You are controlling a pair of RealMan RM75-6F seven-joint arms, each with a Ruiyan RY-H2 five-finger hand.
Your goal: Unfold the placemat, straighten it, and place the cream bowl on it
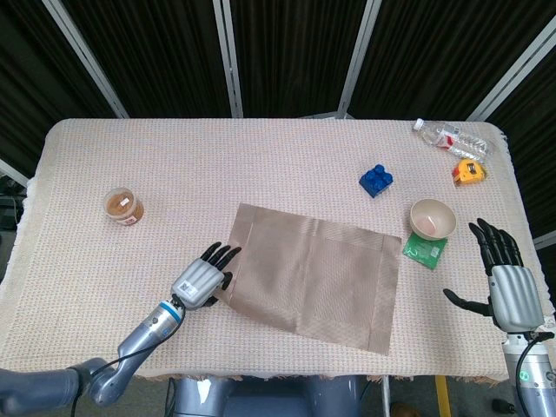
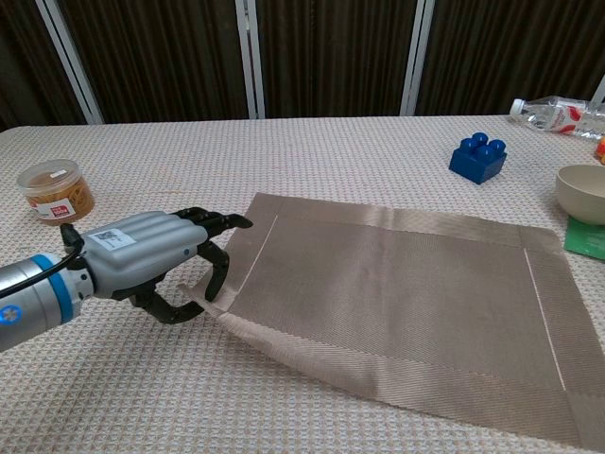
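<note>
The brown placemat (image 1: 313, 274) (image 2: 397, 284) lies unfolded in the middle of the table, nearly square to the front edge. My left hand (image 1: 201, 280) (image 2: 151, 253) pinches its left edge near the front-left corner, which is lifted a little off the cloth. The cream bowl (image 1: 433, 218) (image 2: 583, 192) stands upright on the tablecloth just beyond the mat's far right corner, apart from it. My right hand (image 1: 508, 282) hovers at the table's right edge with fingers spread and nothing in it, to the front right of the bowl.
A green packet (image 1: 425, 250) (image 2: 588, 239) lies between bowl and mat. A blue block (image 1: 376, 180) (image 2: 478, 157), a plastic bottle (image 1: 452, 136), a yellow tape measure (image 1: 469, 172) sit at the back right. A brown-filled jar (image 1: 123, 207) (image 2: 57, 190) stands left.
</note>
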